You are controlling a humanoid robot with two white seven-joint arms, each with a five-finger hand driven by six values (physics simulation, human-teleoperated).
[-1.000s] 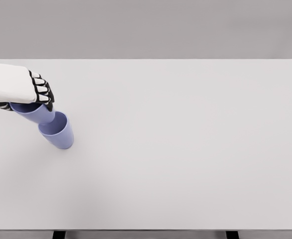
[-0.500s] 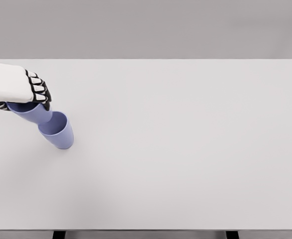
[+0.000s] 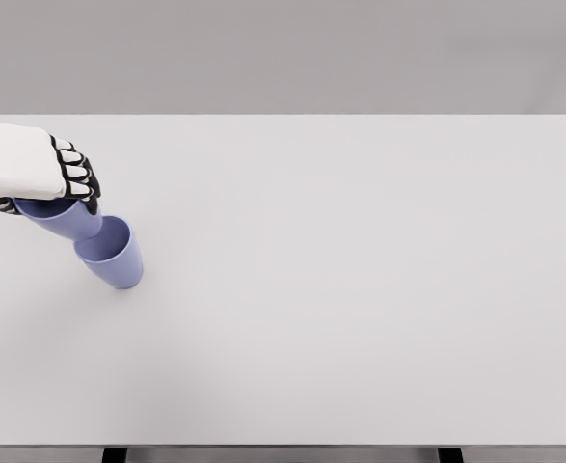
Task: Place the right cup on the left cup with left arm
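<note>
Surface [image 3: 360, 289]: white, wide, seen from above by the head view.

Left hand [image 3: 56, 178]: enters from the left edge, white with black finger joints; fingers curled over the rim of one cup, gripping it.

Held cup [image 3: 66, 220]: lavender, tilted, its upper part hidden under the hand, its lower end at the mouth of the second cup.

Second cup [image 3: 112, 255]: lavender, standing on the surface near the left side, mouth open upward, touching the held cup just beside it.
</note>
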